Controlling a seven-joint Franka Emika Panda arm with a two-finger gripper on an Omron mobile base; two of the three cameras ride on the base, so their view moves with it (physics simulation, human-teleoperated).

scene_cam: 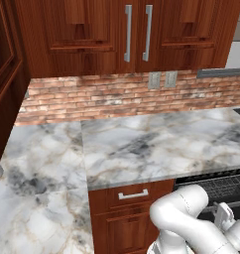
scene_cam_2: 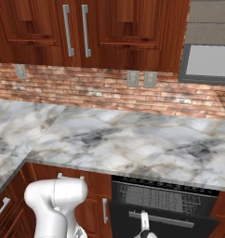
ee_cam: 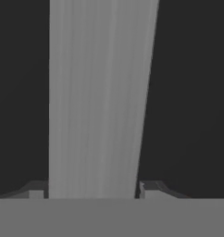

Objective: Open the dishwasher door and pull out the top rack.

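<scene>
Both base views looked forward and down from behind the arm, left and right, and shared the marble counter (scene_cam: 156, 144), brick backsplash (scene_cam_2: 109, 93) and dishwasher door (scene_cam_2: 165, 218). The hand view sat very close to that door, facing its grey bar handle (ee_cam: 97, 97) between the fingertips (ee_cam: 148, 189).

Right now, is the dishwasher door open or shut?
Partly open. In the right base view the dishwasher door leans outward at its top, and the top rack shows in the gap under the counter.
</scene>
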